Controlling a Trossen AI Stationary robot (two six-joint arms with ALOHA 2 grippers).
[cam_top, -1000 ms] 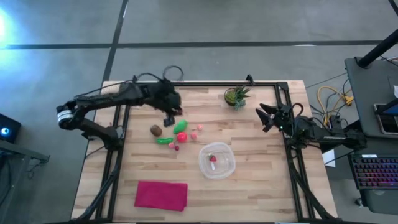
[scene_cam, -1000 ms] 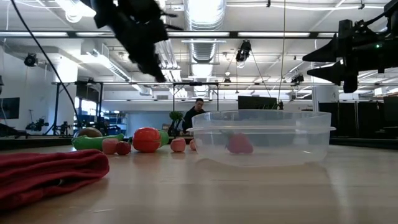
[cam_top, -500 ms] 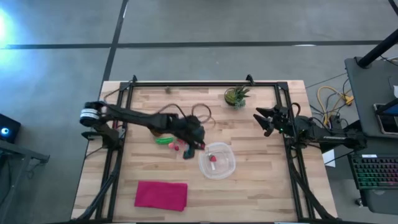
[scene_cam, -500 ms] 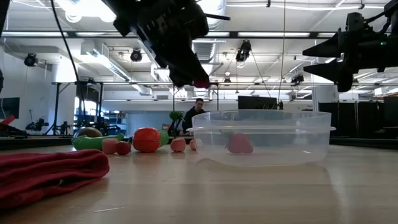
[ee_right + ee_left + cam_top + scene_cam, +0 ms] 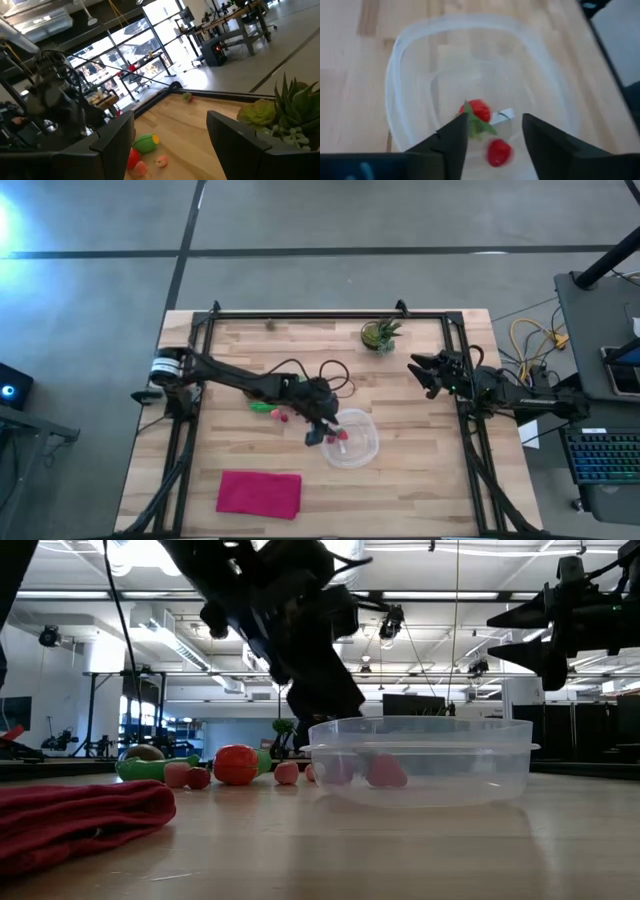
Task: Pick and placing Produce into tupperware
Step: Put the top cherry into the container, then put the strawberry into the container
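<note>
Now that the left gripper point(image 5: 492, 137) swung over the tupperware point(image 5: 366, 450), its jaws are spread and a red piece point(image 5: 498, 152) is inside, while the right gripper point(image 5: 418, 370) waits open by the table edge.

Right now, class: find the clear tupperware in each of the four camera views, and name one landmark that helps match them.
High view: tupperware, centre of the table, under the left gripper.
Low view: large, right of centre.
Left wrist view: fills the frame, two red pieces inside.
Right wrist view: not in it.
Shared landmark: the red strawberry piece inside.
</note>
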